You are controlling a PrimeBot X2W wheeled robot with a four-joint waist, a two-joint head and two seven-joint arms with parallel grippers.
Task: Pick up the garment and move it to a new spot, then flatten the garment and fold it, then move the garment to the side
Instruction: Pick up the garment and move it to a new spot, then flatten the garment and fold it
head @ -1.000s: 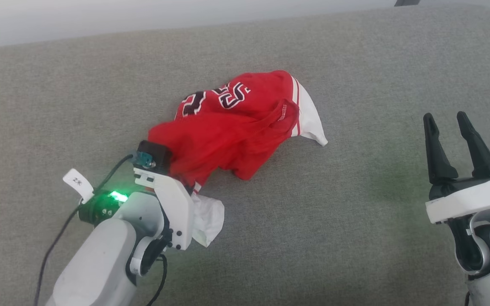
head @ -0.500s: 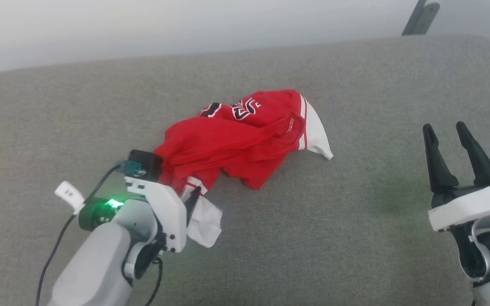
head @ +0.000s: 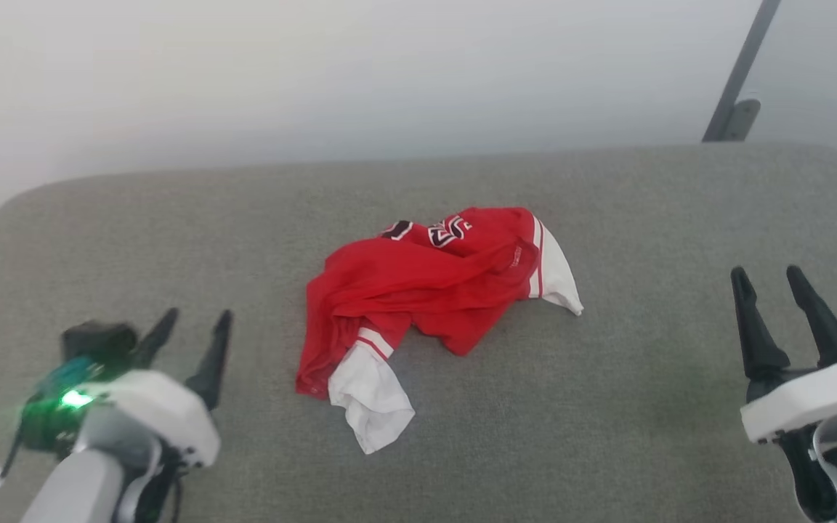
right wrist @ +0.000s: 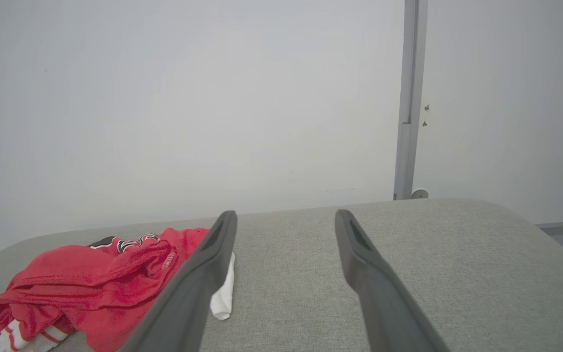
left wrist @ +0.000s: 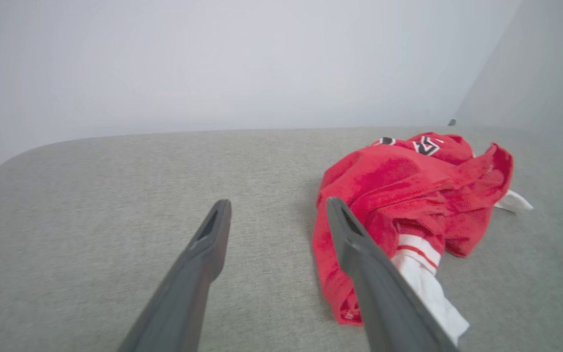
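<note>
Grey padded surface (head: pixel 607 421): garment (head: pixel 433 290) crumpled at centre, long axis near-left to far-right, lying just right of the left gripper (head: pixel 197 321), farther from the right gripper (head: pixel 766 274); both jaws spread wide, empty.

Head camera looks down from above on the grey fabric-covered surface (head: pixel 607 436); both wrist cameras skim low along it toward the white wall (right wrist: pixel 164 98), sharing the crumpled red-and-white jersey shirt (head: pixel 426 290).

Grey fabric-covered tabletop (head: pixel 607 407), rounded corners. Plain white wall (head: pixel 317 87) right behind it. Grey metal post (head: pixel 742 73) with small bracket far right. Soft, even light.
</note>
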